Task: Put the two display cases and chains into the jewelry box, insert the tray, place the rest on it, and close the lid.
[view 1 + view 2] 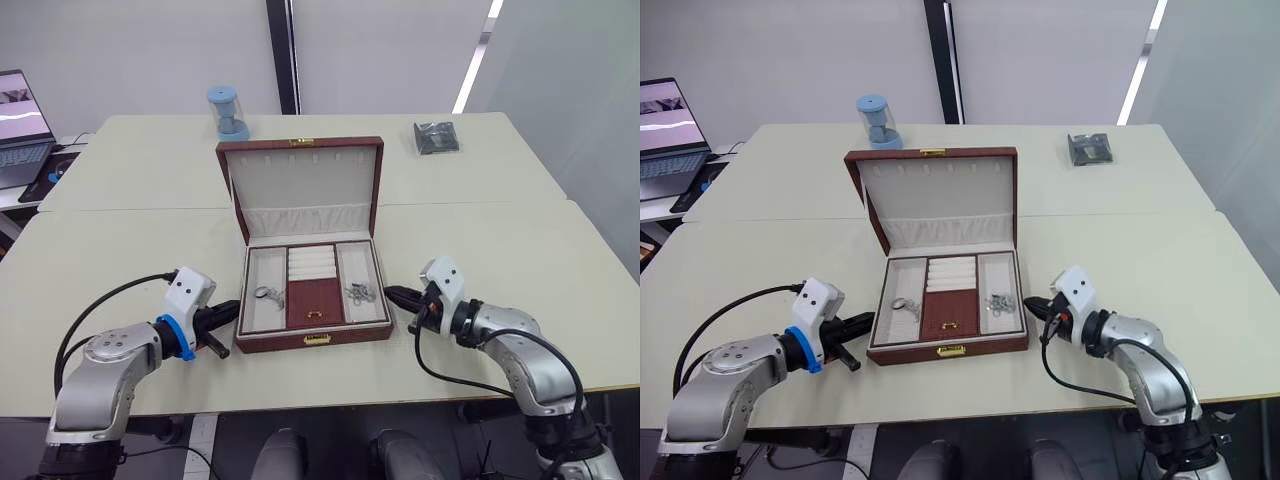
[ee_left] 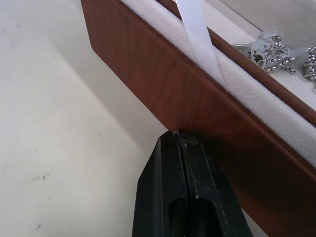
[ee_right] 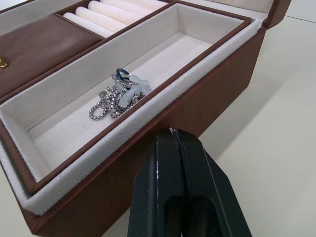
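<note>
My left gripper (image 1: 222, 320) and right gripper (image 1: 398, 297), both w/ jaws closed on nothing, flank the big reddish-brown leatherette jewelry box (image 1: 312, 340) on the cream surface (image 1: 120, 240), I think to steady it before closing the upright cream-lined lid (image 1: 300, 180), since the shallow brown tray (image 1: 312, 290) w/ silver ring-and-chain pieces (image 1: 360, 293) sits inside.
</note>
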You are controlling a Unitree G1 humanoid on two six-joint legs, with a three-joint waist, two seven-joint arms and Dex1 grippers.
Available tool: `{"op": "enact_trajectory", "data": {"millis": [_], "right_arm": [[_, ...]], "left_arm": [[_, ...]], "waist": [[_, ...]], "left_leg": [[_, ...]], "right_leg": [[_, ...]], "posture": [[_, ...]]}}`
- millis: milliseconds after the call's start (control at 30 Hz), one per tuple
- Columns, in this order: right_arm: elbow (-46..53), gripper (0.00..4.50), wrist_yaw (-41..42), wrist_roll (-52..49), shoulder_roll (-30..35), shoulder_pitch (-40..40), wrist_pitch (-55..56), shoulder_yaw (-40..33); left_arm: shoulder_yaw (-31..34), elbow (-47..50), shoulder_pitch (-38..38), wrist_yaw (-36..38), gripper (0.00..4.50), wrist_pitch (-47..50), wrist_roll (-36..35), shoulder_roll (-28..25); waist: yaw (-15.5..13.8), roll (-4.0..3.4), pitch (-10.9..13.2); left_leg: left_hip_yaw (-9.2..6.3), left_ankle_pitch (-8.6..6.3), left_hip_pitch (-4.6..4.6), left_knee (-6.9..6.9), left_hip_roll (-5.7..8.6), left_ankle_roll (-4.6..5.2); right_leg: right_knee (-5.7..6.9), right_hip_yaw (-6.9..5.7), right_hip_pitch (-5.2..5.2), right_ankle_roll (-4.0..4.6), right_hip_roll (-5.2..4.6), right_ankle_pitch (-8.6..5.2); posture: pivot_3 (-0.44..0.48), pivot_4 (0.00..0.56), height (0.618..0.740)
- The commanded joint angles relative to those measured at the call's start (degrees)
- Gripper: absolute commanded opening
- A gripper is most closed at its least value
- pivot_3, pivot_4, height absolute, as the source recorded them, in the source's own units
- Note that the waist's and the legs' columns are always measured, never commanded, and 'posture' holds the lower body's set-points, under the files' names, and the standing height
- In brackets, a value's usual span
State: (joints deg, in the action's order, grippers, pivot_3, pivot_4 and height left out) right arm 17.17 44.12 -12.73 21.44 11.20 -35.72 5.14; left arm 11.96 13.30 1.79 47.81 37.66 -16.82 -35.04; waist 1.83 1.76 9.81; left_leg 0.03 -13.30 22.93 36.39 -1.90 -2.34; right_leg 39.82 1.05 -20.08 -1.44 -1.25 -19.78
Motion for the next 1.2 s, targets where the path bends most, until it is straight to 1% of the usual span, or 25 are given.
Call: {"op": "enact_trajectory", "data": {"millis": [33, 200, 633, 733, 933, 1100, 1200], "right_arm": [[2.9, 0.02, 6.2, -5.7, -2.6, 0.3, -0.9, 8.8], [2.7, 0.02, 7.7, -6.6, -2.0, 1.1, -1.5, 8.8], [0.9, 0.02, 6.8, -4.7, -1.8, 1.2, 0.4, 8.2], [-0.2, 0.02, 6.5, -4.1, -1.3, 1.3, 1.7, 7.2], [-1.1, 0.02, 6.9, -4.4, 0.1, 1.1, 2.9, 4.9], [-0.8, 0.02, 5.9, -4.9, 0.7, 0.8, 3.1, 3.1], [-1.0, 0.02, 5.5, -5.4, 1.4, 0.4, 3.2, 1.7]], "left_arm": [[-4.9, 4.9, 1.0, 5.0, 0.0, -0.9, -5.8, 1.6], [-5.0, 4.9, 1.7, 3.8, 0.0, -0.8, -5.4, 2.2], [-4.2, 7.9, 2.1, 2.8, 0.0, 2.5, -5.9, 2.6], [-3.4, 6.4, 1.0, 2.7, 0.0, 0.0, -4.7, 2.6], [-1.5, 4.3, 0.3, 3.1, 0.0, -2.6, -4.6, 2.3], [0.0, 3.0, 0.5, 2.5, 0.0, -6.1, -4.0, 2.3], [2.1, 1.3, 1.3, 1.0, 0.0, -10.0, -3.4, 2.8]], "waist": [[0.0, 0.0, 0.0], [0.1, 0.0, 0.0], [0.1, 0.0, 0.0], [0.1, 0.0, 0.0], [0.0, 0.03, 0.0], [0.0, 0.06, 0.1], [-0.1, 0.07, 0.1]], "left_leg": [[0.0, 0.0, 0.0, 0.0, 0.0, 0.0], [-0.01, 0.0, 0.0, -0.01, -0.03, 0.0], [0.0, 0.0, 0.0, -0.01, -0.03, 0.0], [0.0, 0.0, 0.0, -0.01, -0.03, 0.0], [-0.01, 0.0, 0.01, -0.01, -0.02, 0.0], [-0.01, 0.0, 0.05, -0.01, -0.01, 0.0], [-0.03, 0.0, 0.07, -0.01, -0.01, 0.0]], "right_leg": [[0.0, 0.0, 0.0, 0.0, 0.0, 0.0], [0.02, 0.01, -0.02, 0.0, 0.04, 0.0], [0.03, 0.02, -0.03, 0.0, 0.04, 0.0], [0.04, 0.01, -0.02, 0.0, 0.04, 0.0], [0.03, 0.01, -0.03, 0.0, 0.03, 0.0], [0.02, -0.01, -0.04, 0.0, 0.02, 0.0], [0.02, -0.02, -0.06, 0.0, 0.01, 0.0]], "posture": [[0.0, 0.15, 0.74], [0.0, 0.15, 0.74], [0.0, 0.15, 0.74], [0.0, 0.15, 0.74], [0.0, 0.15, 0.74], [0.0, 0.15, 0.74], [0.0, 0.15, 0.74]]}}
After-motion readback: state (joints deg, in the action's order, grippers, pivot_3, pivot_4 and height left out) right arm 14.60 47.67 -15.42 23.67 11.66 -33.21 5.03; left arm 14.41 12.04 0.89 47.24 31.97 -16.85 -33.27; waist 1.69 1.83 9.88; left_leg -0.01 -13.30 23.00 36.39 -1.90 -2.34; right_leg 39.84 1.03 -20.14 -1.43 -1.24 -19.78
